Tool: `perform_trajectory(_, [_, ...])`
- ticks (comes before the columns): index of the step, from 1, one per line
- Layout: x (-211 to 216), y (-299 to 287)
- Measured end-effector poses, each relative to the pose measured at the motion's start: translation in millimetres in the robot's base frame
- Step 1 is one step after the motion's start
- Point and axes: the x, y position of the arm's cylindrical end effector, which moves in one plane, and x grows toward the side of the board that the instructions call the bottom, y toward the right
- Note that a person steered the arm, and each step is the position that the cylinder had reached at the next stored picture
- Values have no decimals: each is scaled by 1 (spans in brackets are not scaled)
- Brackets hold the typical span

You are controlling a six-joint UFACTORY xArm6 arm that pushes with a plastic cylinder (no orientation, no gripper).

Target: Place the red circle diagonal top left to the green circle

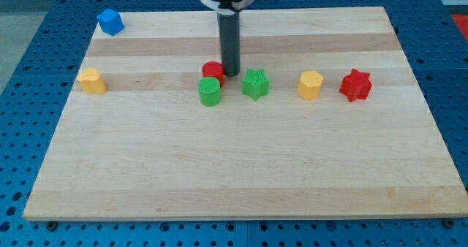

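The red circle (212, 70) sits on the wooden board (241, 166) just above the green circle (210, 91), touching or nearly touching it and partly hidden behind it. My tip (232, 74) is at the red circle's right side, right against it, and above and to the right of the green circle. The rod rises straight up from the tip to the view's top.
A green star (255, 84) lies just right of my tip. A yellow hexagon (310, 85) and a red star (355, 85) lie further right. A yellow block (91, 80) is at the left and a blue block (110, 21) at the top left corner.
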Motion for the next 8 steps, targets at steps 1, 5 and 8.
perform_trajectory(1, [0, -14])
perform_trajectory(5, [3, -78])
perform_trajectory(8, [-14, -50])
